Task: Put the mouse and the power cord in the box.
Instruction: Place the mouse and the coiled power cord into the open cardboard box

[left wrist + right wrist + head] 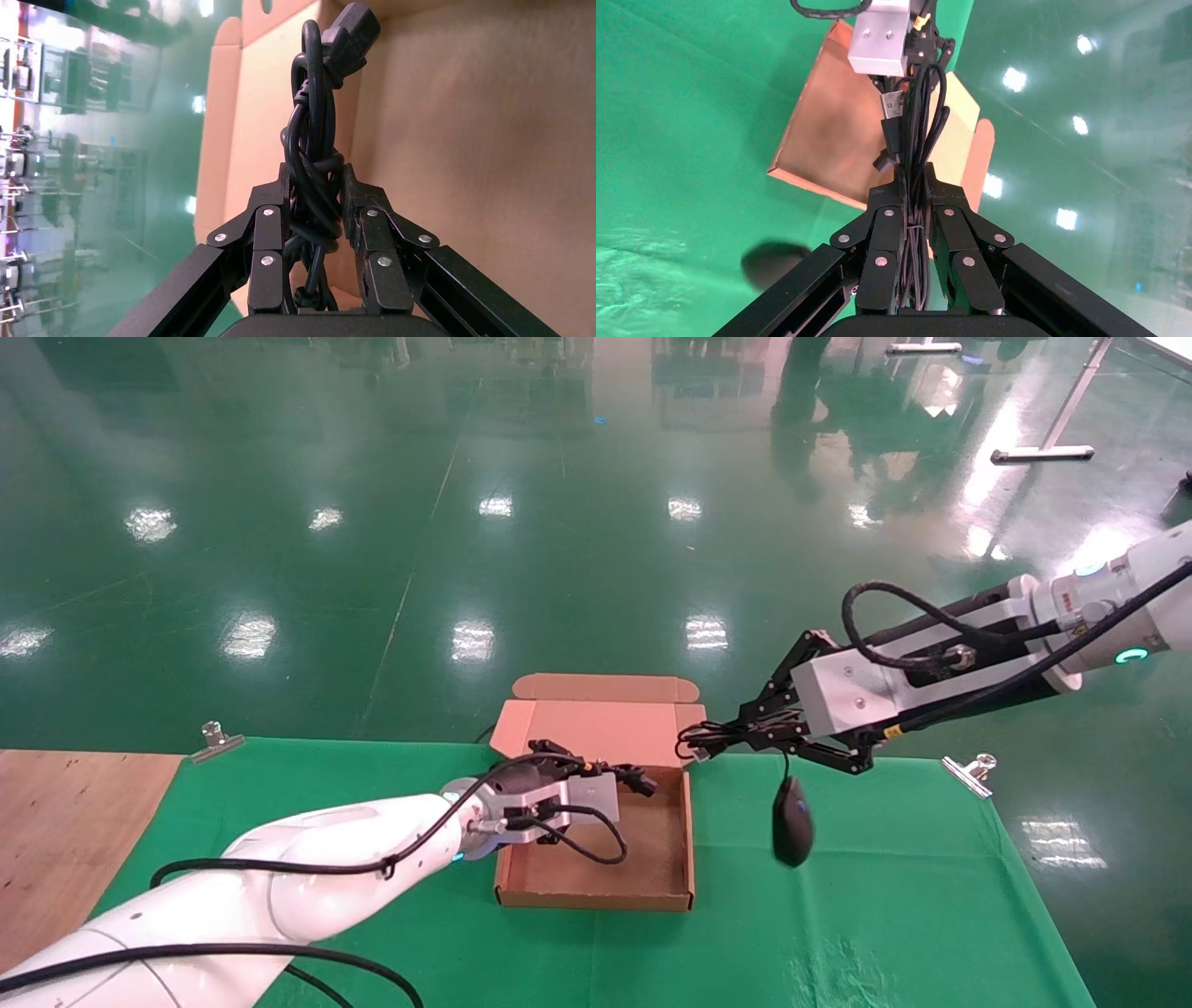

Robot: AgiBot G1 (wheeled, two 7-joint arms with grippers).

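The left pincer [643,777] hangs over the open box [596,887], its fingers [270,242] clamped on the cord [316,175]. The black coil stands out beyond the fingertips, its plug end farthest from the pincer and close before the raised lid; the box floor lies below it.

The right pincer [717,738] is in the air just beside the box's right wall, off its far right corner, higher than the left pincer and a little apart from it. Its fingers [884,235] are pinched tight on the folded bundle of the mouse's thin wire [916,140], whose loops and flat plug jut past the fingertips towards the box. The mouse [792,821] dangles on one strand of wire straight below this pincer, clear of the green cloth [885,915] on the worktop and outside the box, just beyond its right wall.

Nothing lies in the part of the box that shows; the left pincer hides part of it.
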